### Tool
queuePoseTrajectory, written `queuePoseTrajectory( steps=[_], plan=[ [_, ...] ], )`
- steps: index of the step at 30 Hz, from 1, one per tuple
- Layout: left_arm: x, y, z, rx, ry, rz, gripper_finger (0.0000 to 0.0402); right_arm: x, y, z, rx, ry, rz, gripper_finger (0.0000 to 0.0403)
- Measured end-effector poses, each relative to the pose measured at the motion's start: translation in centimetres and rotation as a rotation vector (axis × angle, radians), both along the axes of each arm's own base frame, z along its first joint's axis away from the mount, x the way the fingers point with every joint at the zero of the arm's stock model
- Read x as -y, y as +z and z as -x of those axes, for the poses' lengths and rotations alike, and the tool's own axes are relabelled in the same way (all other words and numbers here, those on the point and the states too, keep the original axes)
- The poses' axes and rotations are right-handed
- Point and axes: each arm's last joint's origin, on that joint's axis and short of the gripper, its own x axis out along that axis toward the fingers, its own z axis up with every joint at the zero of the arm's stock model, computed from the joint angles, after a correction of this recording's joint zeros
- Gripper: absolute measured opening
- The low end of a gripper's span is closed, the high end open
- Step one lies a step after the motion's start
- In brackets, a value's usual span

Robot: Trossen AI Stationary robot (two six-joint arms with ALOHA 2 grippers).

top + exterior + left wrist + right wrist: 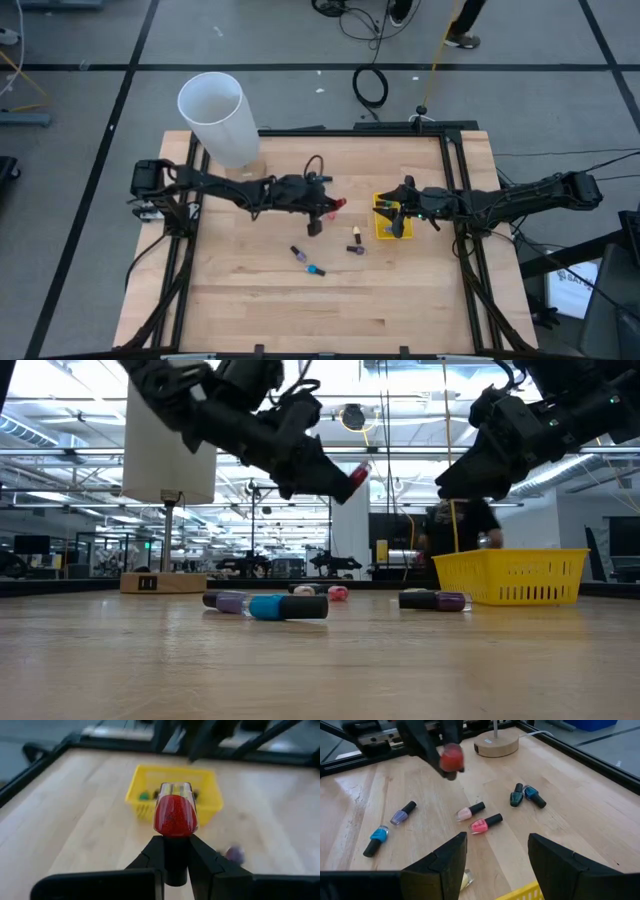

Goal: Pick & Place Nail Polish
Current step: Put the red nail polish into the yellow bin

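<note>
My left gripper point(328, 207) hangs above the middle of the table, shut on a red nail polish bottle point(175, 813) that shows raised in the low view point(357, 475). The yellow bin point(391, 222) stands to its right, with my right gripper point(496, 862) open above its left rim, holding nothing. Several more nail polish bottles lie on their sides on the wood: a purple one point(402, 813), a blue one point(377, 838), two pink ones point(479, 818) and two teal ones point(526, 796). Small bottles show inside the bin point(145, 796). My left gripper pinches the red bottle's dark cap point(175, 854) between its two fingers. The fingers point toward the table's right side, slanting slightly down. The red glass body sticks out ahead of the fingertips, in line with them and clear of the table.
A big white cylinder point(216, 116) stands at the far left corner, on a pole above a round wooden base point(495, 744). Black frame rails point(452, 180) run along the table's edges. Bare wood lies toward the near edge point(330, 310). A person's feet point(460, 38) show beyond the far edge.
</note>
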Motion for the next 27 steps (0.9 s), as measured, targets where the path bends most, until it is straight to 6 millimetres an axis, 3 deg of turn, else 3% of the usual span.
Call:
queuePoseTrajectory(
  steps=[5,12,17,27],
  plan=[
    [0.6,0.8,0.3,0.216,-0.105,0.005,0.0037,0.0,0.5,-0.2,0.053,0.009,0.028,0.0199],
    [1.8,1.5,0.1,0.298,-0.155,-0.092,0.0037,0.0,0.4,-0.3,0.272,0.022,0.075,0.0199],
    [1.8,1.6,0.1,0.312,-0.155,-0.108,0.0037,-0.2,-0.2,-0.6,0.336,0.07,0.08,0.0202],
    [1.4,1.7,0.1,0.319,-0.13,-0.121,0.0037,-0.6,-0.1,-2.0,0.473,0.184,0.11,0.0275]
  ],
)
